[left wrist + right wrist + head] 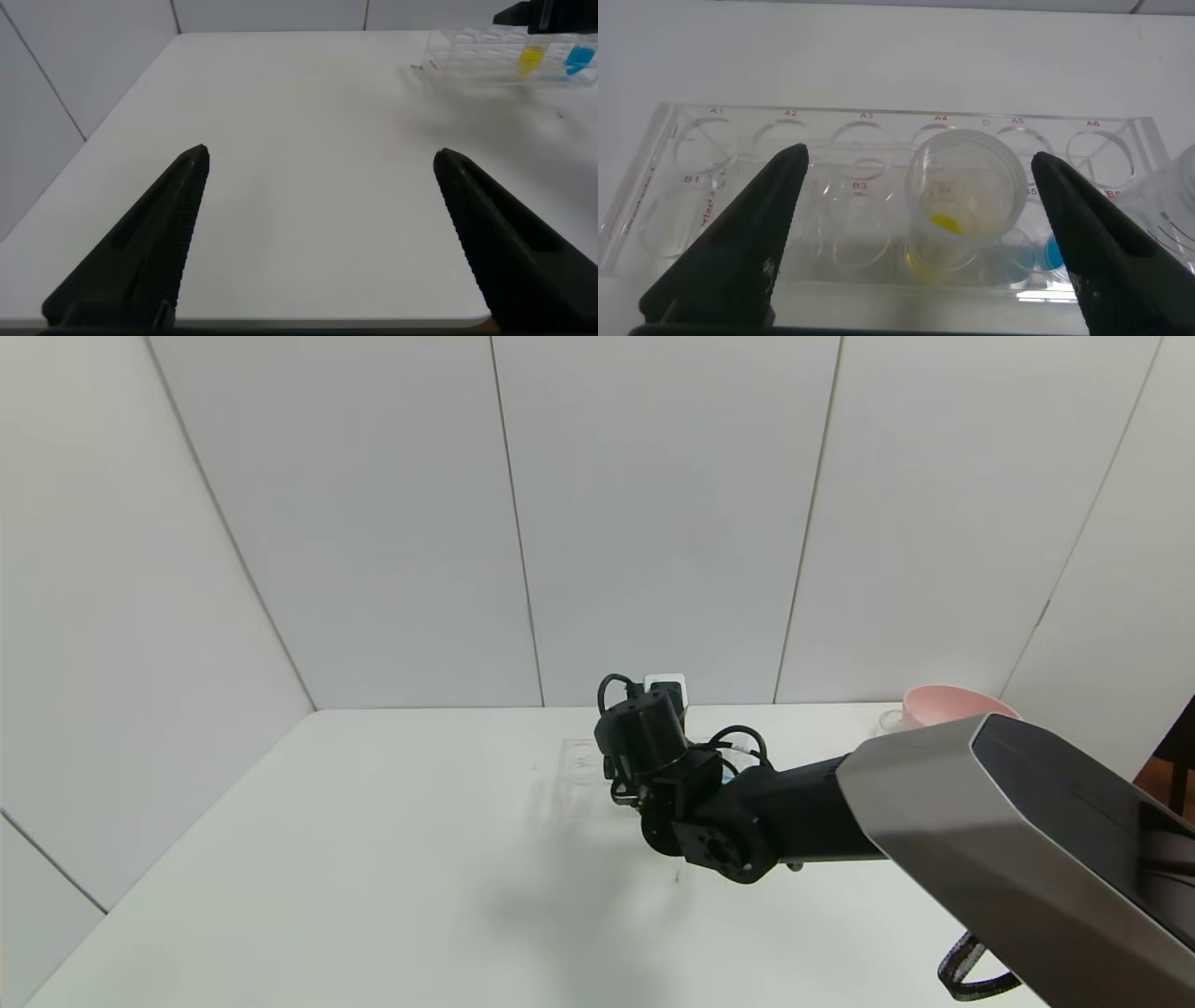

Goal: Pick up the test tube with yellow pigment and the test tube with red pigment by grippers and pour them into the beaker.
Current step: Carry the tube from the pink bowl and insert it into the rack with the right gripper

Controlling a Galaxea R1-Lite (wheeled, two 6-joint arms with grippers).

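Black gripper fingers (747, 243) frame a clear tube rack (682, 131) lettered in red, holding the clear test tube with yellow pigment (957, 201) beside a blue-liquid tube (1055, 252), on a white table (373, 859) with a pink bowl (943, 705) far right.

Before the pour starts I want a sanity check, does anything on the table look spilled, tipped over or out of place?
Nothing stands out. The clear tube rack sits flat, the yellow tube stands upright in it between the open fingers of the right gripper, and no spill shows on the table.
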